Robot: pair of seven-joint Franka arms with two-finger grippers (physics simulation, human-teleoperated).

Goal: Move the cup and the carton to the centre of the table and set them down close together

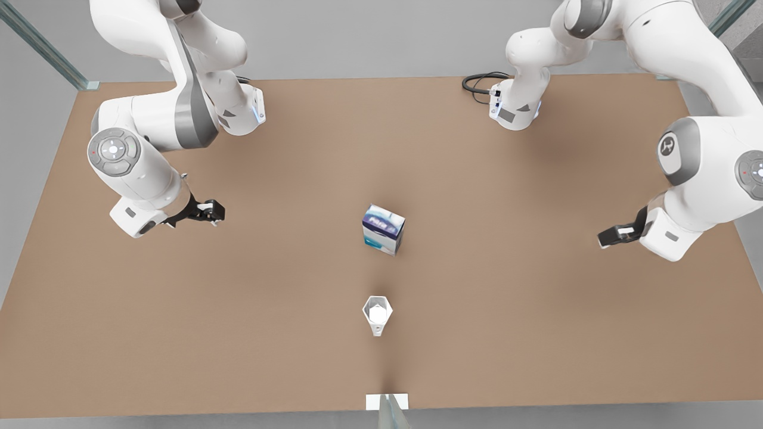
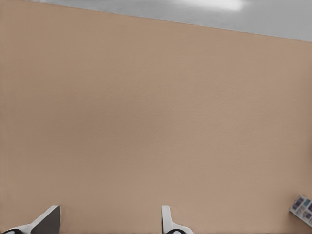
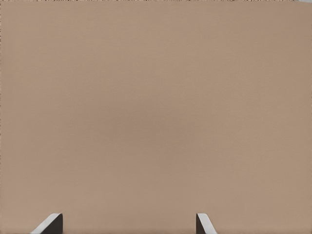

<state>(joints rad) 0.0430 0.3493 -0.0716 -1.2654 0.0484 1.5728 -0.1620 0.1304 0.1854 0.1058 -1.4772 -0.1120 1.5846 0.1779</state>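
The carton (image 1: pixel 383 229), white with a dark blue band and teal print, stands near the middle of the tan table (image 1: pixel 536 333). The pale faceted cup (image 1: pixel 377 313) stands upright, nearer the table's front edge and apart from the carton. My left gripper (image 1: pixel 609 236) hovers at the front view's right, open and holding nothing. In the left wrist view, a corner of the carton (image 2: pixel 302 209) shows well off to one side of that gripper (image 2: pixel 108 226). My right gripper (image 1: pixel 213 212) hovers at the front view's left, open, over bare table (image 3: pixel 156 107) in the right wrist view (image 3: pixel 127 226).
Both arm bases stand at the table's back edge, with a black cable (image 1: pixel 480 83) lying by the base on the front view's right. A small white marker (image 1: pixel 386 401) sits at the middle of the front edge. Grey floor surrounds the table.
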